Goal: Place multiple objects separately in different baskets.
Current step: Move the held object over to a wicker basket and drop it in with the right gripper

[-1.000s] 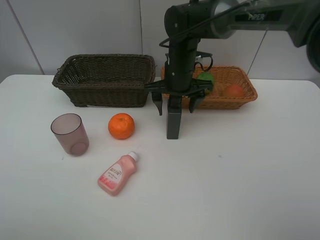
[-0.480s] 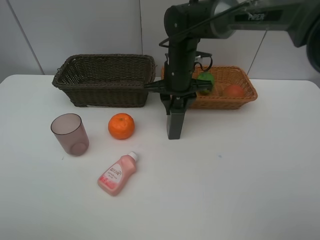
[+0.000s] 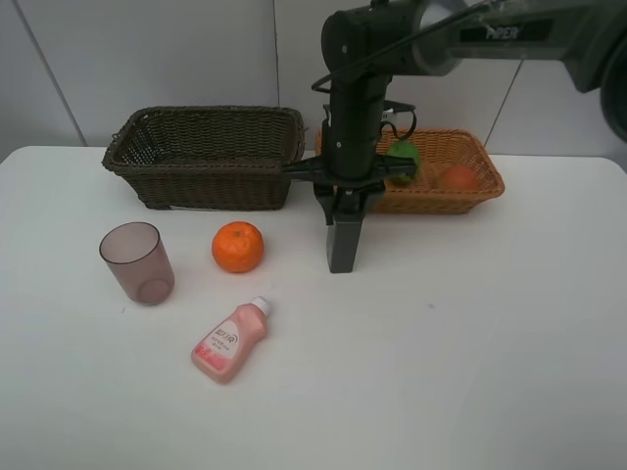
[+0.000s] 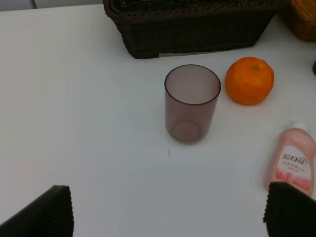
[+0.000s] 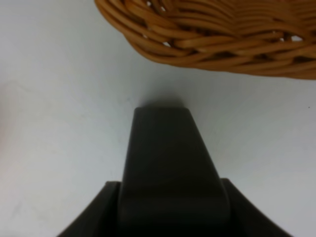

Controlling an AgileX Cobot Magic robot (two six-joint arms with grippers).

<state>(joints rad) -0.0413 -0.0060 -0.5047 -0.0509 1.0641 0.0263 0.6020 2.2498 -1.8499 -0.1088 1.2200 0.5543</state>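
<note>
A dark grey bottle (image 3: 341, 247) stands upright on the table in front of the tan basket (image 3: 487, 183), and my right gripper (image 3: 343, 211) is shut on its top from above. The right wrist view shows the bottle (image 5: 170, 158) held between the two fingers (image 5: 98, 212). A green fruit (image 3: 403, 154) and a red-orange fruit (image 3: 457, 177) lie in the tan basket. The orange (image 3: 238, 246), the mauve cup (image 3: 136, 262) and the pink bottle (image 3: 230, 340) sit on the table. My left gripper (image 4: 168, 200) hangs open, high above the table.
The dark brown basket (image 3: 206, 162) stands at the back left, with nothing visible inside. The tan basket's woven wall (image 5: 222, 34) is close behind the grey bottle. The pink bottle (image 4: 293, 163) lies on its side beside the orange (image 4: 249, 80).
My right gripper's fingers, spread wide a second ago, have shut on the grey bottle. Nothing else has moved.
</note>
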